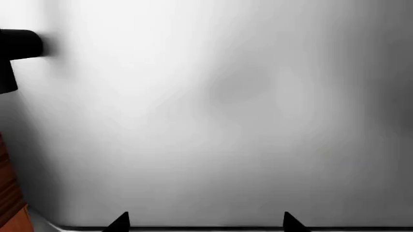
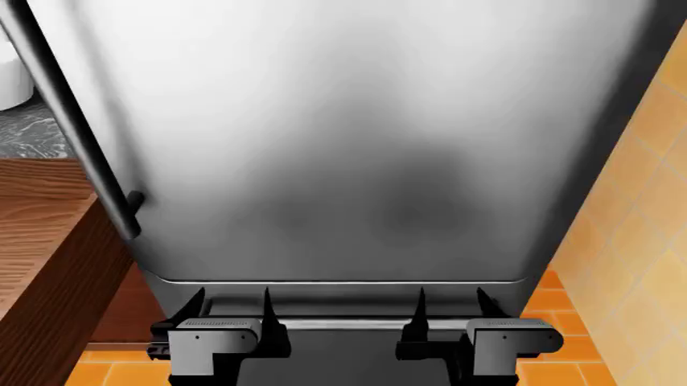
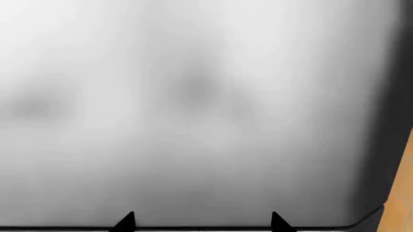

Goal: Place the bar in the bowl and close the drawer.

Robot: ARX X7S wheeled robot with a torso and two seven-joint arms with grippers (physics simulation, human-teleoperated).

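The bar is out of view. A sliver of a white rounded object (image 2: 11, 76) shows on the dark countertop at the far left edge of the head view; too little shows to tell whether it is the bowl. Reddish-brown grained wood (image 2: 48, 241) juts out below that counter at the left; it may be the drawer, and no handle shows. My left gripper (image 2: 230, 310) (image 1: 206, 222) and right gripper (image 2: 453, 310) (image 3: 203, 222) both stand open and hold nothing. They are low, side by side, pointing at a steel fridge door.
A tall stainless-steel fridge (image 2: 355, 145) fills the view straight ahead, with a long dark handle (image 2: 76, 121) down its left edge. An orange tiled wall (image 2: 644, 209) stands close on the right, and orange floor tiles (image 2: 108, 371) lie below.
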